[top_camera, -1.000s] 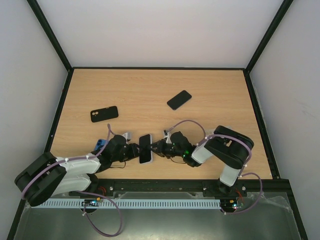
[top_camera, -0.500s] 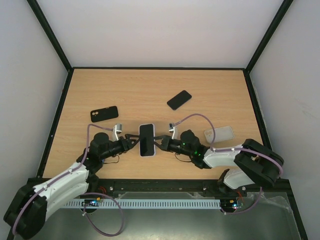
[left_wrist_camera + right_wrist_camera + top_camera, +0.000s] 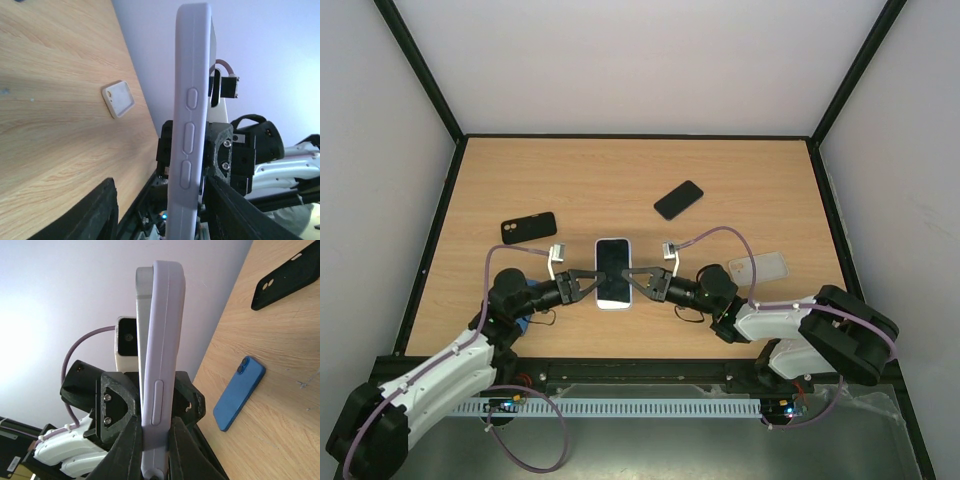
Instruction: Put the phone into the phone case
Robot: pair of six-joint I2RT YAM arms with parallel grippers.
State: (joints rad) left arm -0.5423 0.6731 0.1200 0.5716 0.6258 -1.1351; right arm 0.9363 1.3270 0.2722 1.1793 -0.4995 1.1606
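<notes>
A phone with a dark screen sits in a lilac case (image 3: 613,272), held above the table between my two grippers. My right gripper (image 3: 643,283) is shut on the case's right edge. In the right wrist view the fingers (image 3: 125,440) pinch the case (image 3: 162,340), and the grey phone (image 3: 144,315) stands slightly proud of it. My left gripper (image 3: 584,286) is at the case's left edge. In the left wrist view its jaws stand wide around the case (image 3: 190,100); the left finger (image 3: 95,215) is well clear of it.
A black case (image 3: 528,228) lies at the left and a black phone (image 3: 678,199) at the centre back. A clear case (image 3: 761,268) lies at the right, also in the left wrist view (image 3: 118,99). A blue phone (image 3: 239,392) lies under the left arm.
Both grippers have lifted the cased phone nearly straight up. The arms have stretched out and the screen now faces up.
</notes>
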